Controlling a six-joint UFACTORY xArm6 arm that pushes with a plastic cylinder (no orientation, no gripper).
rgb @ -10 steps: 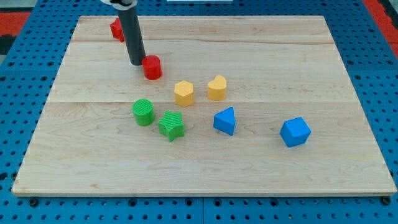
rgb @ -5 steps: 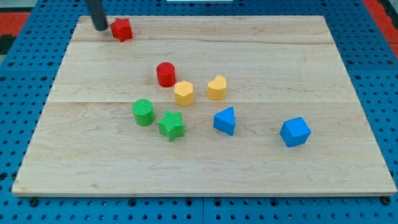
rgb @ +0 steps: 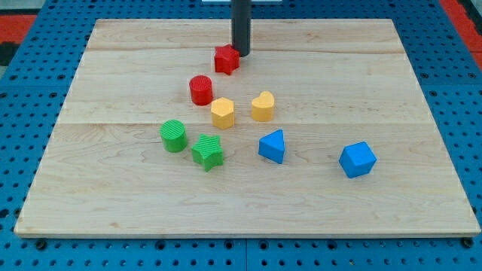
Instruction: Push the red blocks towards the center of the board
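Now shoved in from the tabletop's (rgb: 422, 90) far-left corner: red star block (rgb: 226, 59), touching my tip (rgb: 240, 54); red cylinder (rgb: 201, 89) already central; no fingers here.

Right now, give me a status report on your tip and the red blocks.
My tip touching red star block, on its upper right. Red cylinder just above-left of yellow block. Nothing between the reds.

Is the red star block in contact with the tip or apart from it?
In contact, as far as the view shows: my tip sits against the upper right edge of the red star block, with no wood visible between them.
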